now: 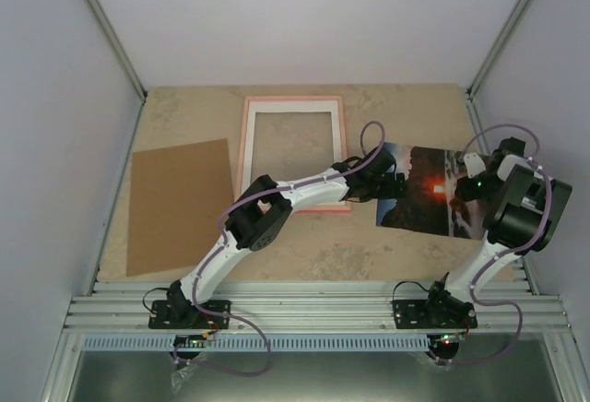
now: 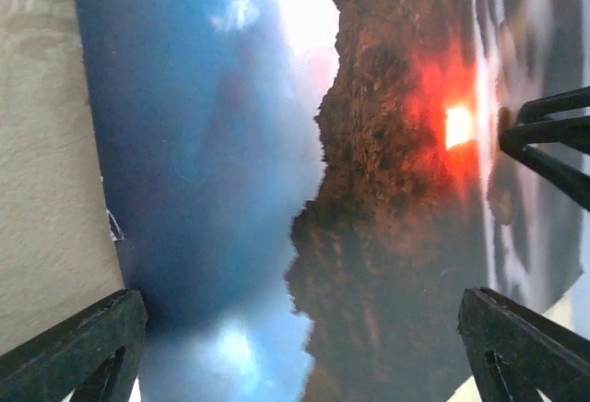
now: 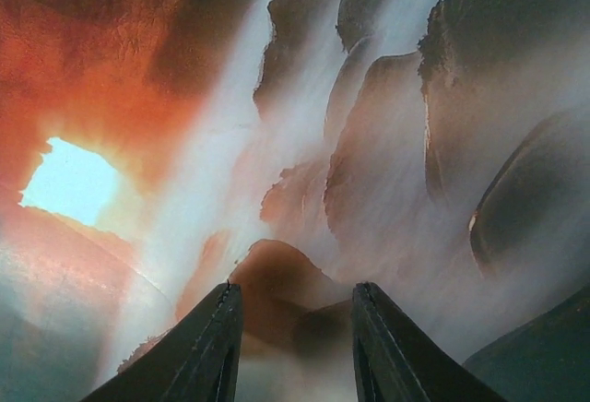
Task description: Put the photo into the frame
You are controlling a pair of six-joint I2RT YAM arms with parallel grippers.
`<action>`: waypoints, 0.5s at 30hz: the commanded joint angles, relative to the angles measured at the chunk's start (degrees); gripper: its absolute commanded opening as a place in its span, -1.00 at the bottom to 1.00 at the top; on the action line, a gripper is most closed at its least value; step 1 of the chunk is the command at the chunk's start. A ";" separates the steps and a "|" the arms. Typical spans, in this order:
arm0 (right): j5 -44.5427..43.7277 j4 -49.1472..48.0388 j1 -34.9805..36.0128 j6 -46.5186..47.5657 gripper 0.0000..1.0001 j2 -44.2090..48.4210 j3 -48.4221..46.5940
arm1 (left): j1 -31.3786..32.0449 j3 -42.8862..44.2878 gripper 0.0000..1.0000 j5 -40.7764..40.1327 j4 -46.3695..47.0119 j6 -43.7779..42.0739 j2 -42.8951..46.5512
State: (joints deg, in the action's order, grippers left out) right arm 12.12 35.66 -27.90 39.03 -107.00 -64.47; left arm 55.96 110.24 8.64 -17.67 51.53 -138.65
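Note:
The photo [image 1: 419, 201], a dark landscape with an orange-red sun, lies flat on the table, right of the pink frame [image 1: 247, 144]. My left gripper [image 1: 387, 183] hovers over the photo's left part, and in the left wrist view the print [image 2: 277, 144] fills the picture between the wide-open fingers [image 2: 83, 347]. My right gripper [image 1: 461, 192] is down over the photo's right part. In the right wrist view its gripper [image 3: 297, 289] shows a narrow gap, with the misty rocks of the photo [image 3: 387, 144] under the tips and nothing between them. The frame lies empty, its lower left corner hidden by my left arm.
A plain brown board [image 1: 180, 204] lies at the left of the stone-patterned table [image 1: 323, 250]. Grey walls close in on both sides and the back. The right gripper's fingers [image 2: 553, 135] reach into the left wrist view from the right.

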 commanded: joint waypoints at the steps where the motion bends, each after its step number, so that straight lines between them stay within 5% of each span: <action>1: -5.19 1.80 0.63 0.88 -0.31 -8.21 3.85 | -0.09 0.06 0.89 6.43 -0.07 5.25 -6.04; 15: -4.34 3.24 3.90 0.44 -0.39 -12.29 2.59 | -0.49 0.27 0.99 12.95 17.48 9.22 -6.93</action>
State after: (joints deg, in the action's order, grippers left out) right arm 12.12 36.05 -25.96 38.98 -109.73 -67.72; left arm 55.29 112.14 19.73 -3.42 58.33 -143.44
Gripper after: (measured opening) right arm 0.309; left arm 0.993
